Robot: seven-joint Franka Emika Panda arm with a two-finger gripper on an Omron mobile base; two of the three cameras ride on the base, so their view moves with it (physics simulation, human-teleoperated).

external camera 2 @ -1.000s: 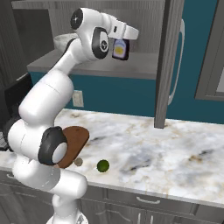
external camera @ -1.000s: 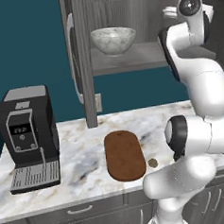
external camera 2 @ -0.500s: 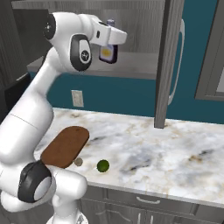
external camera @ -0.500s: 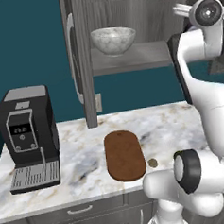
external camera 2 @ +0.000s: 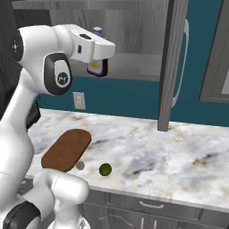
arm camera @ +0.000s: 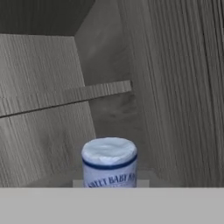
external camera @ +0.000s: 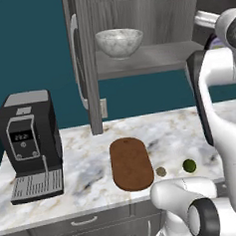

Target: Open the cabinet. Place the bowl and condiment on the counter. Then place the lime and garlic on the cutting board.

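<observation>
A: While the cabinet [external camera: 148, 18] stands open, where's the bowl [external camera: 119, 42]?
B: On the shelf inside, left part.
A: Condiment [external camera 2: 97, 66]?
B: Hanging under the gripper [external camera 2: 96, 47], in front of the shelf edge, well above the counter [external camera 2: 147, 152]. Hand view shows its pale cap right at the bottom, cabinet interior behind.
A: Jaws?
B: Narrow, clamped on the bottle neck.
A: Lime [external camera 2: 105, 169], garlic [external camera 2: 80, 165]?
B: Both on the counter, just beside the cutting board [external camera 2: 67, 149], near the front edge. Garlic sits between board and lime. Nothing on the board.
</observation>
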